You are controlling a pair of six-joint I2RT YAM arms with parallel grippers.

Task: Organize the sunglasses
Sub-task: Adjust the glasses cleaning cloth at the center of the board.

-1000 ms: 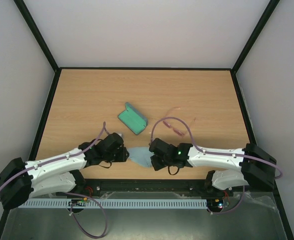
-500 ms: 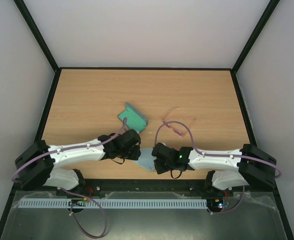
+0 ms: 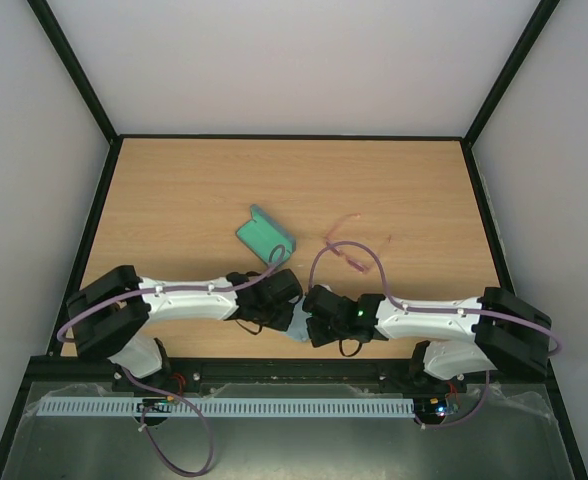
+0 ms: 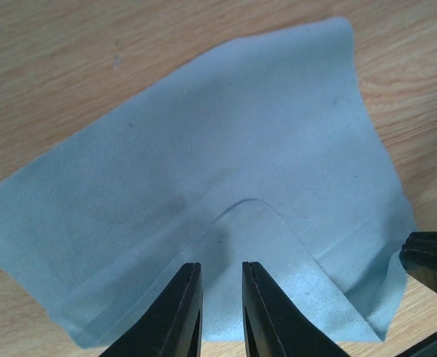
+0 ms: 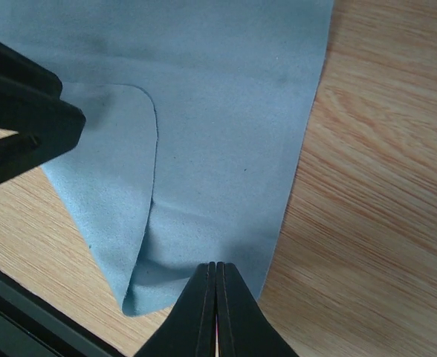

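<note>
Pink sunglasses (image 3: 352, 258) apart, beyond right claw (image 5: 215, 266) pinching cloth (image 5: 226, 111); left claw (image 4: 221, 269) narrowly parted over cloth.

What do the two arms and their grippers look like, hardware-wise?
The left arm and right arm are white moulded links with boxy black joint housings, a lilac cable looped along each. A green light glows on the right wrist. The left gripper and right gripper each have two slim, tapered black fingers.

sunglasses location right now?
Top view: the sunglasses lie on the table right of centre, just right of the open green-lined case and farther from the arm bases than the cloth.
</note>
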